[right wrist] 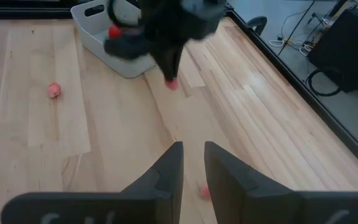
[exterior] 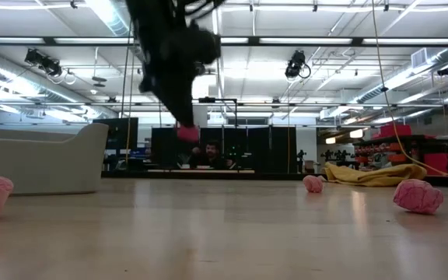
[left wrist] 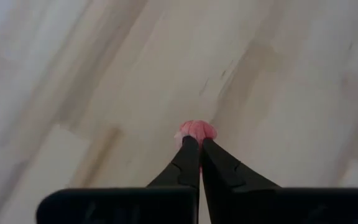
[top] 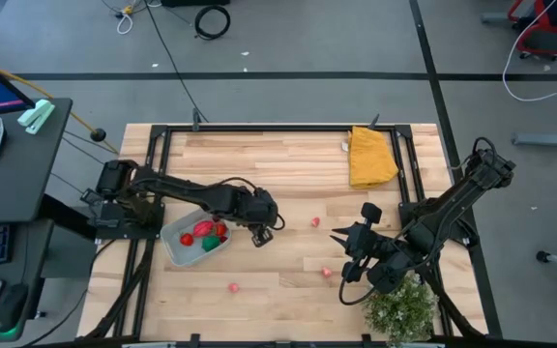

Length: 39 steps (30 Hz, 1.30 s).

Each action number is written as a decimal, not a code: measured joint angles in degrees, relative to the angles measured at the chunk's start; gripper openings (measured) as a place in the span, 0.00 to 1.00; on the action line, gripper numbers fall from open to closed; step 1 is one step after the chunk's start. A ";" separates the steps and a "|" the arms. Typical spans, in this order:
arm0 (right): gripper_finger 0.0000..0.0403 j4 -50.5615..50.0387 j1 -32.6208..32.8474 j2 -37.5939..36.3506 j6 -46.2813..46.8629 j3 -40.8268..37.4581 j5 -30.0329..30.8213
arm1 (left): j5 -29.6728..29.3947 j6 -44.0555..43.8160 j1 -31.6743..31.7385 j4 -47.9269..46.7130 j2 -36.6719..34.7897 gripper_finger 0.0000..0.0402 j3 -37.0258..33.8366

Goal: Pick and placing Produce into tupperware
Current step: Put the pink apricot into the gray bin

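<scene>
1. The left gripper [top: 259,237] was pinched shut on a small pink piece [left wrist: 196,130], held clear above the table [top: 288,164], as the low view showed.
2. The container [top: 174,242] lay just beside that gripper, toward the left arm's base. It already held red pieces [top: 204,230] and a green piece [top: 211,244].
3. I judged the coming move a short carry back over the near rim, then release; the left arm was plainly the nearer one.
4. The right gripper [right wrist: 192,163] hovered over the table with its fingers slightly parted, holding nothing.
5. Loose pink pieces [top: 314,222] remained on the wood, one [top: 326,273] near the right gripper, another [top: 232,287] toward the front edge.
</scene>
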 joint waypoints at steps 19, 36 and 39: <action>0.18 0.00 0.11 -0.02 0.50 0.00 -1.57 | -5.06 -28.68 -16.47 -48.07 -5.58 0.02 17.59; 0.18 0.00 0.01 1.44 5.83 0.02 -7.38 | -4.16 -44.15 -23.72 -21.98 -16.49 0.12 -18.91; 0.18 0.00 -0.78 2.74 -0.50 0.02 -7.46 | -4.04 -44.23 -22.56 -22.00 -16.49 0.21 -20.37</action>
